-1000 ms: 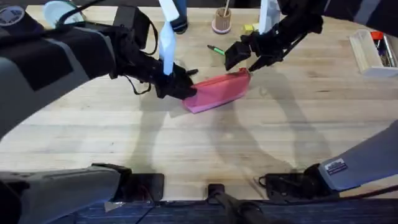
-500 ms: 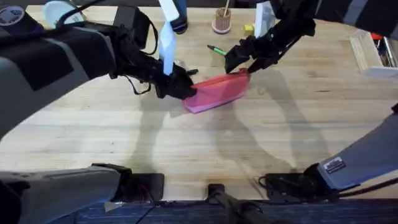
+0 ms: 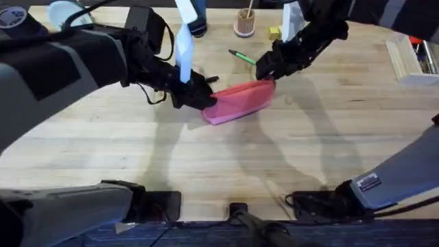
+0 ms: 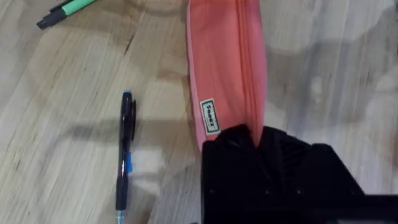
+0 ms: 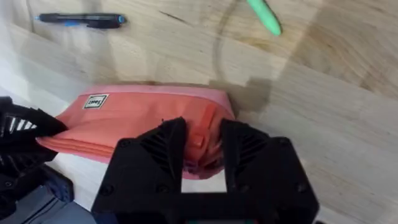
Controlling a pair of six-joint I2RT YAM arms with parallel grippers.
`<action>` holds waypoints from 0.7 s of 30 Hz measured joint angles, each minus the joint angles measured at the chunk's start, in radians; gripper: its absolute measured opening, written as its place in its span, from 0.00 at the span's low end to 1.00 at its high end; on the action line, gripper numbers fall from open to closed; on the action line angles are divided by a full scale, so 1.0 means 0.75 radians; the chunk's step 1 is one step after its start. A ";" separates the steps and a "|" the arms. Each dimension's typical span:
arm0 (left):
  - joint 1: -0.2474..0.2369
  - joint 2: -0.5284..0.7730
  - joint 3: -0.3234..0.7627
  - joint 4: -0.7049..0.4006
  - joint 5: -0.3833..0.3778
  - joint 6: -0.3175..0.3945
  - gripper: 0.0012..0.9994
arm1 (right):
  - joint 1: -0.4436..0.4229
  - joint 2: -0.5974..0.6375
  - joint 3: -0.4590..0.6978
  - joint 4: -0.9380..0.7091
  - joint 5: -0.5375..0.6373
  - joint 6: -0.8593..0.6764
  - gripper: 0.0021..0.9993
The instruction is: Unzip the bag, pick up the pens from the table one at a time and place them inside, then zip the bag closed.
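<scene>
The pink bag (image 3: pixel 240 101) lies aslant on the table (image 3: pixel 226 158) at centre back, its zipper shut along the top. My left gripper (image 3: pixel 204 97) is shut on the bag's left end (image 4: pixel 227 68). My right gripper (image 3: pixel 267 68) sits at the bag's right end, and its fingers (image 5: pixel 168 146) have closed in on the zipper pull (image 5: pixel 198 140). Behind the bag lies the black pen with blue accents (image 4: pixel 126 155) (image 5: pixel 81 20). The green pen (image 3: pixel 241 56) (image 5: pixel 264 15) rests farther back, close to my right gripper.
A wooden cup with a stick (image 3: pixel 245 25) and a small yellow block (image 3: pixel 274 32) stand at the back edge. A clear tray (image 3: pixel 411 58) sits at the far right. A white upright object (image 3: pixel 185 41) rises behind my left gripper.
The right gripper's fingers, spread wide a second ago, have drawn together over the bag's right end. The left gripper and the bag have stayed put.
</scene>
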State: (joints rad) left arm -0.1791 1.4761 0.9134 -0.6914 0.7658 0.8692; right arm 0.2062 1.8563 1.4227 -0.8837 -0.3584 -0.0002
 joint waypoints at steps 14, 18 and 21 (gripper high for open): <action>0.000 0.000 0.000 0.000 0.001 0.000 0.04 | -0.022 0.000 0.000 0.000 -0.004 0.001 0.26; 0.000 0.000 0.000 0.000 0.001 0.000 0.04 | -0.029 0.000 0.000 0.000 -0.007 0.000 0.25; 0.000 0.000 0.000 0.000 0.001 0.000 0.04 | -0.030 -0.001 0.000 0.000 -0.006 0.001 0.20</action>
State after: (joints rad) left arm -0.1791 1.4761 0.9134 -0.6914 0.7662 0.8692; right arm 0.1837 1.8557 1.4227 -0.8837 -0.3626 0.0002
